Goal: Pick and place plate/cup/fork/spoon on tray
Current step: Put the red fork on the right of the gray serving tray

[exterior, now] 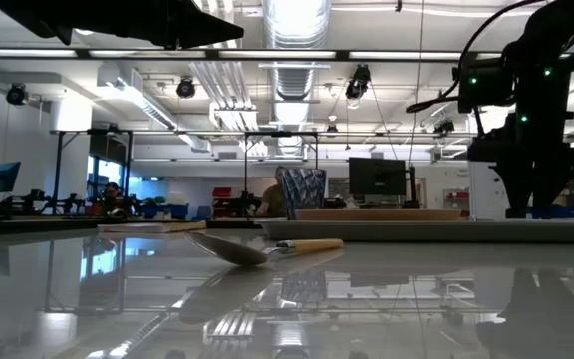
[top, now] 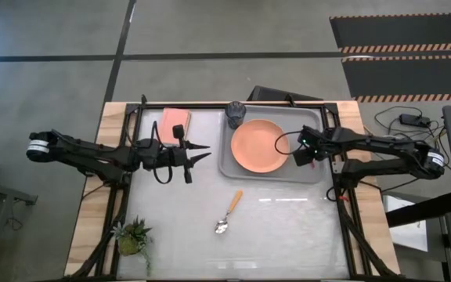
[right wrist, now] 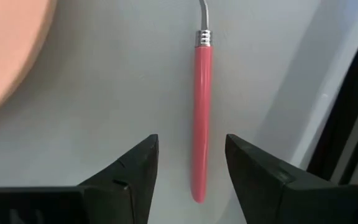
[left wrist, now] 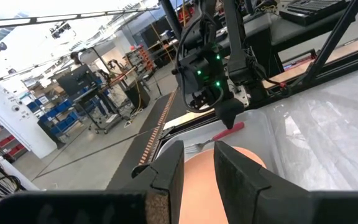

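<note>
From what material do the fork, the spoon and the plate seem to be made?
The fork: a glossy red-pink handle, probably plastic, with a shiny metal collar and neck.
The spoon: a mirror-like bowl, likely polished steel, and a matte tan handle, plastic or wood.
The plate: an even, matte salmon-orange surface, probably plastic or melamine.

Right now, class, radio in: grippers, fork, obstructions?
Right gripper open over fork lying on tray. Left gripper open, waiting mid-table. Spoon still off tray.

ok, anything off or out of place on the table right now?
Nothing spilled or damaged. The plate, cup and fork sit on the tray, the fork flat below the open right gripper. The spoon lies on the bare table, off the tray.
</note>
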You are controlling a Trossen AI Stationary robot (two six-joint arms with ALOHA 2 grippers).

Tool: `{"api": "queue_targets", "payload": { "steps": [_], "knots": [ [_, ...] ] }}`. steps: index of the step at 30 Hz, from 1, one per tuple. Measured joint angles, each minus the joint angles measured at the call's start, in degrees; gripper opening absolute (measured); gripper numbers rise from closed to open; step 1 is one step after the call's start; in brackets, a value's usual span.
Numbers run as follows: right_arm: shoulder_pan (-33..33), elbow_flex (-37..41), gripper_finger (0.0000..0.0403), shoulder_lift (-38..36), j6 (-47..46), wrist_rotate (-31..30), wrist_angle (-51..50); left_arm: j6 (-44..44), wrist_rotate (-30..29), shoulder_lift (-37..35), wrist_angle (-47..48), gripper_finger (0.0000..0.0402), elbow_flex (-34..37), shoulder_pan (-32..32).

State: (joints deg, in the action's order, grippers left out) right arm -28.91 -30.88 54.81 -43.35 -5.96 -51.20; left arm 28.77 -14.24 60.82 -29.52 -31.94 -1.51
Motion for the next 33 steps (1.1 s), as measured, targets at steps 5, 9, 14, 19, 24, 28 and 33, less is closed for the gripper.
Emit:
{"api": "queue_targets", "payload": {
  "steps": [5, 9, 14, 19, 24, 28, 33],
  "knots": [
    [0.0, 3.38, 0.0176, 0.07, -0.04, -0.04, 4.43, -0.01, 0.0, 0.0, 0.01, 0.007, 0.0, 0.0],
    [0.0, 5.76, 0.017, 0.07, -0.29, -0.06, 7.32, -0.02, 0.0, 0.0, 0.02, 0.007, 0.03, -0.01],
    [0.0, 6.96, 0.0115, 0.04, -0.28, -0.51, 8.83, -0.02, 0.0, 0.0, 0.02, 0.007, 0.07, -0.01],
    [0.0, 6.74, 0.0033, -0.02, -0.1, -0.46, 9.06, -0.02, 0.0, 0.0, 0.02, 0.007, 0.07, -0.01],
    [0.04, 4.94, 0.0022, -0.35, 1.78, -0.85, 9.05, -0.02, 0.0, 0.0, 0.02, 0.007, 0.07, -0.01],
    [0.25, 2.84, 0.0021, -2.6, 3.55, -1.67, 8.52, -0.06, 0.0, 0.0, 0.02, 0.007, 0.07, 0.01],
    [2.66, 2.06, 0.002, -8.83, 4.36, -4.89, 8.29, -1.47, -0.01, 0.0, 0.02, 0.007, 0.07, 0.0]
  ]
}}
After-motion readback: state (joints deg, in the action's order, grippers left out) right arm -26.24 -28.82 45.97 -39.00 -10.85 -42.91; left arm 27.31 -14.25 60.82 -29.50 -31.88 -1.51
